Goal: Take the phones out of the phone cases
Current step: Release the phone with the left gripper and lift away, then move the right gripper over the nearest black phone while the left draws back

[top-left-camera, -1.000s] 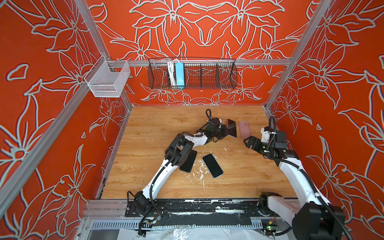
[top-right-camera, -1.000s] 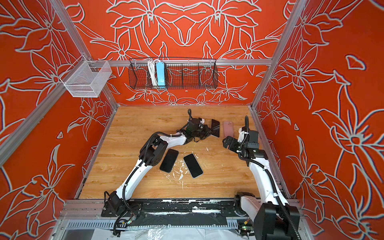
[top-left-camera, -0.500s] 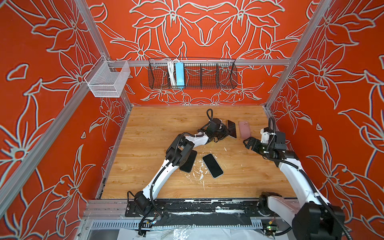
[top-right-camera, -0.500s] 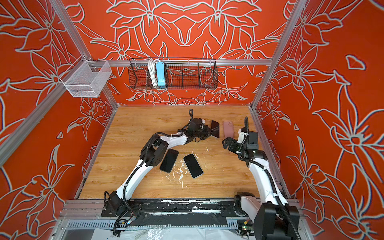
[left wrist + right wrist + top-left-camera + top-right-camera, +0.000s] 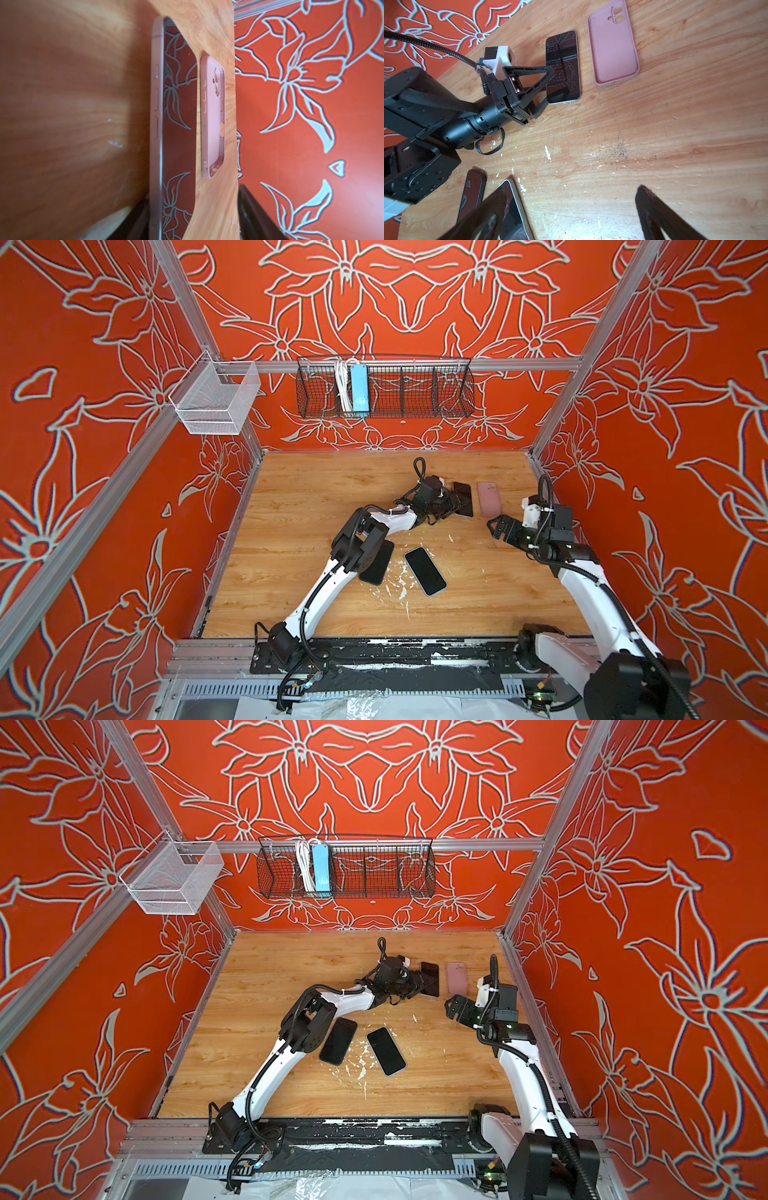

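In both top views, the left gripper [image 5: 452,504] [image 5: 415,984] is extended over the far part of the table [image 5: 291,510], and the phone [image 5: 464,499] lies flat at its fingertips, screen up. The phone case [image 5: 489,498], pink and empty, lies just beyond the phone on the side away from the left gripper, close to it but apart. The right gripper [image 5: 493,530] hangs near the end of the case nearest to it, jaws spread wide, holding nothing. A light-edged handset [image 5: 385,1051] and a dark handset [image 5: 338,1041] lie back along the left arm, beside its elbow. In the left wrist view, the phone [image 5: 178,124] sits between the jaws with its button edge close to the lower finger [image 5: 139,220]. Contact there cannot be determined. The upper finger [image 5: 255,214] stands clear of the screen, so the jaws are parted and apply no clamp. The phone case [image 5: 212,124] lies ahead of the fingertips, open side up, camera cut-out visible. In the right wrist view, the right gripper's fingers [image 5: 660,214] are fully parted over bare table. The left gripper [image 5: 547,89], phone [image 5: 566,62] and phone case [image 5: 612,45] lie ahead, well apart from its tips.
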